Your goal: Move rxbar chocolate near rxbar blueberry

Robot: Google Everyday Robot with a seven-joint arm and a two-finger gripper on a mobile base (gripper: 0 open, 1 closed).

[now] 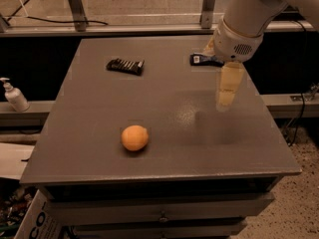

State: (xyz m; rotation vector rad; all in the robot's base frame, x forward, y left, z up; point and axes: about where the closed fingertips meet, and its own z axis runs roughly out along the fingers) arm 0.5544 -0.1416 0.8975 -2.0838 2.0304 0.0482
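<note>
Chocolate bar (125, 66) lies flat toward the far-left corner of the table (99, 148), long axis roughly along the far edge, right end skewed slightly nearer. Blueberry bar (202, 59) sits well apart, toward the far-right corner, white patch at its left end, right end hidden by the arm. Gripper (225, 102) hangs pointing down near the right edge; it is open. Orange (135, 138) lies near the front edge.

The table (89, 133) bears rxbar chocolate (125, 65), rxbar blueberry (199, 59), an orange (134, 138); tool (226, 101) hangs above.
</note>
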